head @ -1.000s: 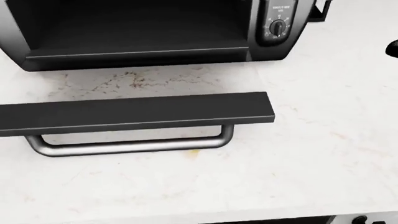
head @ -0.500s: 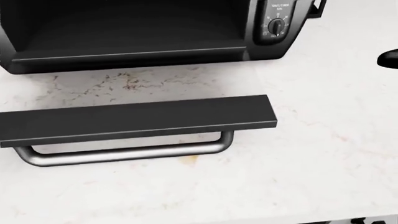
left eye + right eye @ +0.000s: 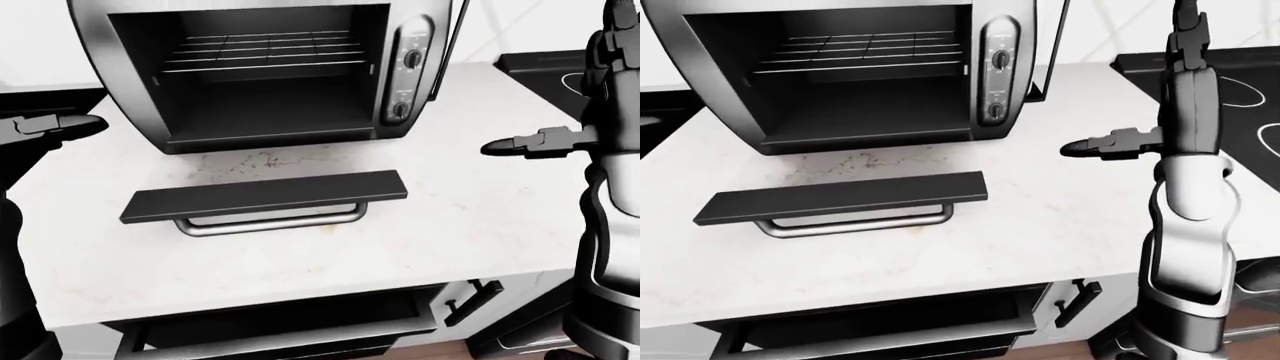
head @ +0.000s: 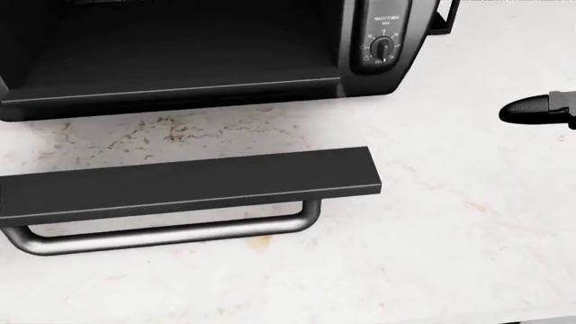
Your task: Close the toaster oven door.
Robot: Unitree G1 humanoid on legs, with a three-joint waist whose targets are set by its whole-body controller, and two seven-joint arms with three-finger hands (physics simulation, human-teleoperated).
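Observation:
The toaster oven (image 3: pixel 270 67) stands on the white counter with its cavity and wire rack exposed. Its black door (image 3: pixel 265 195) lies folded down flat over the counter, with the steel handle (image 3: pixel 270 223) along its lower edge. My right hand (image 3: pixel 1072 148) hovers open to the right of the oven's knob panel (image 3: pixel 405 75), fingers stretched leftward, touching nothing. It also shows at the right edge of the head view, right hand (image 4: pixel 522 109). At the left edge of the left-eye view my left hand (image 3: pixel 85 124) is open, apart from the oven.
A black cooktop (image 3: pixel 1240 75) lies to the right of the counter (image 3: pixel 480 217). Below the counter's edge a drawer (image 3: pixel 280 326) stands pulled out. A cabinet handle (image 3: pixel 475 296) shows at lower right.
The head view has shifted a little, with oven and door sliding left. My right hand has come further in from the right edge, moving left and down in that view.

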